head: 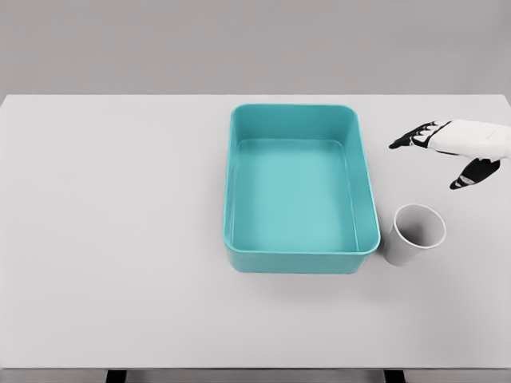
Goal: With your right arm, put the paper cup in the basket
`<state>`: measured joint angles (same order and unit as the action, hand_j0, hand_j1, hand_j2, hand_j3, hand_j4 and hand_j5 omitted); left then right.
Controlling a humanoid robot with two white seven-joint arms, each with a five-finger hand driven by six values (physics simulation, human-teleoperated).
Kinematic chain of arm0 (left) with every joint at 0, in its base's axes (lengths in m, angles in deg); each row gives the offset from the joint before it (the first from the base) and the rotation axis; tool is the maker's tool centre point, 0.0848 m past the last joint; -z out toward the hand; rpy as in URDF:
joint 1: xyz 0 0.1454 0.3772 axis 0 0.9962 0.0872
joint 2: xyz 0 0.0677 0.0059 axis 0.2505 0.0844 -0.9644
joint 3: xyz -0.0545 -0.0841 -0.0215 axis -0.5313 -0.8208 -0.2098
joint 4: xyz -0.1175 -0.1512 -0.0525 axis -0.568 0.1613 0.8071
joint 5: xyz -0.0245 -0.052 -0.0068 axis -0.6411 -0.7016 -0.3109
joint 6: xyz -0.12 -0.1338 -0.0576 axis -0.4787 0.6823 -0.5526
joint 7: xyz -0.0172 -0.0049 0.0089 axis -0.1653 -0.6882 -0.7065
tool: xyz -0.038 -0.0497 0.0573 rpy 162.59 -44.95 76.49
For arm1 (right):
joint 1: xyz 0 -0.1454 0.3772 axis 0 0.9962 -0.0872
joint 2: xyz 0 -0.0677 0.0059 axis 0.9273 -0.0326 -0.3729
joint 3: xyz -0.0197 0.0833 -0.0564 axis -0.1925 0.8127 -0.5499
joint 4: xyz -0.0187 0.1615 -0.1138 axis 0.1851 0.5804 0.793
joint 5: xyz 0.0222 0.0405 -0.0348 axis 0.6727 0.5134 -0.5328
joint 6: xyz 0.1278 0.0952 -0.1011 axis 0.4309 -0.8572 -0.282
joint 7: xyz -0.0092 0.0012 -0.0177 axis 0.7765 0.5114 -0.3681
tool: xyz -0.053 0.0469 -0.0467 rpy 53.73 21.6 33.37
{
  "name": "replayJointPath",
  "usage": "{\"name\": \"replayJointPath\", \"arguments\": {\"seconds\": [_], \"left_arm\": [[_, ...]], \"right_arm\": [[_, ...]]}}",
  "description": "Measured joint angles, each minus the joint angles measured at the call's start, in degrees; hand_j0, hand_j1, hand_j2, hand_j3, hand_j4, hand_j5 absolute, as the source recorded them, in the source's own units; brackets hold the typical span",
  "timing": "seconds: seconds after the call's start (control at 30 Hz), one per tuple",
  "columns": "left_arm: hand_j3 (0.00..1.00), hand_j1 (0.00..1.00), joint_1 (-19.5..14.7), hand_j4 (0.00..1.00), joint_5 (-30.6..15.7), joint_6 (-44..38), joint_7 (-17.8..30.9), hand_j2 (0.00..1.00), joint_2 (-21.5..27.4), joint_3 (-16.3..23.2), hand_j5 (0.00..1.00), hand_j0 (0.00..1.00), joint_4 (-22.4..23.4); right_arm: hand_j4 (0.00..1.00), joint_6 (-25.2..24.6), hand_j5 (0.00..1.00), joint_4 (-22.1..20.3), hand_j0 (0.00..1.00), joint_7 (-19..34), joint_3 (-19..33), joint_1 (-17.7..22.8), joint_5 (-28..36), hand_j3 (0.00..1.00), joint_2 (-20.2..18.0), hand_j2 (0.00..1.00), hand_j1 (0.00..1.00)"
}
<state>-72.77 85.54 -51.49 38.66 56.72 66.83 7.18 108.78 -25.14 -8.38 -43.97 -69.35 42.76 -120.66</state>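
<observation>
The cup [416,234] stands upright on the table [112,239] just beside the basket's [299,259] near right corner, and the right hand [452,149] hovers beyond the cup, fingers spread, holding nothing. A sideways reach could likely tip the light cup or shove it against the basket wall. Open table lies right of the cup, so an approach from there looks safest, while the basket itself has ample room.
</observation>
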Motion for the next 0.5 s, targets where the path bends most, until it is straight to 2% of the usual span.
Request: {"name": "replayJointPath", "arguments": {"seconds": [0.07,0.13,0.27,0.37,0.5], "left_arm": [[1.00,1.00,0.00,1.00,0.00,0.00,0.00,1.00,0.00,-0.01,1.00,1.00,0.00],[1.00,1.00,0.00,1.00,0.00,0.00,0.00,1.00,0.00,0.00,1.00,1.00,0.00],[1.00,1.00,0.00,1.00,0.01,0.00,0.00,1.00,0.00,-0.02,1.00,1.00,0.00],[1.00,1.00,0.00,1.00,-0.01,0.00,0.00,1.00,0.00,-0.04,1.00,1.00,-0.01],[1.00,1.00,0.00,1.00,0.00,0.00,0.00,1.00,0.00,-0.03,1.00,1.00,0.01]], "right_arm": [[1.00,0.06,1.00,0.17,1.00,-0.11,0.03,-0.09,0.20,1.00,-0.01,1.00,1.00],[1.00,0.29,1.00,0.51,1.00,-0.19,0.03,0.79,3.18,1.00,-0.54,1.00,1.00],[1.00,3.34,1.00,0.95,1.00,-0.94,0.11,5.56,17.49,1.00,-6.35,1.00,1.00],[1.00,4.54,1.00,2.74,1.00,-3.89,0.11,12.30,28.78,1.00,-8.62,1.00,1.00],[1.00,4.93,1.00,4.35,1.00,-11.31,0.19,21.73,36.60,1.00,-9.63,1.00,1.00]]}}
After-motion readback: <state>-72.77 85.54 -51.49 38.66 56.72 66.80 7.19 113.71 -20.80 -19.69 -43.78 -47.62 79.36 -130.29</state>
